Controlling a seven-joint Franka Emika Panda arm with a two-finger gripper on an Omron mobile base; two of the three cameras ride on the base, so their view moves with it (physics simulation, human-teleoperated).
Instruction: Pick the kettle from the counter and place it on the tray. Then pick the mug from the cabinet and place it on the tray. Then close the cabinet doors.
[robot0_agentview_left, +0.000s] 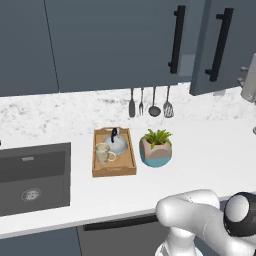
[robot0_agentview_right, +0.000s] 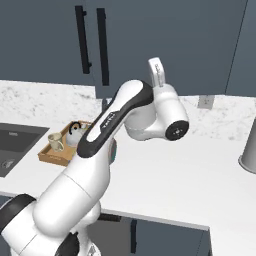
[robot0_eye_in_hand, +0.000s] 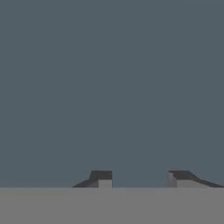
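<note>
Plain white counter (robot0_agentview_left: 200, 150): dark inset sink (robot0_agentview_left: 32, 175) at 9 o'clock, wooden tray (robot0_agentview_left: 113, 170) centre, plant pot (robot0_agentview_left: 156, 148) just beside tray at 3 o'clock.

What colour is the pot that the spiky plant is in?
The plant pot is pinkish-beige on top and teal below, clearest in the left base view.

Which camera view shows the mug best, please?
The left base view. There the mug stands in the tray in front of the kettle, unblocked, with its handle visible. In the right base view the mug is smaller, at the picture's left edge beside the arm. The hand view faces a flat slate-blue surface.
</note>
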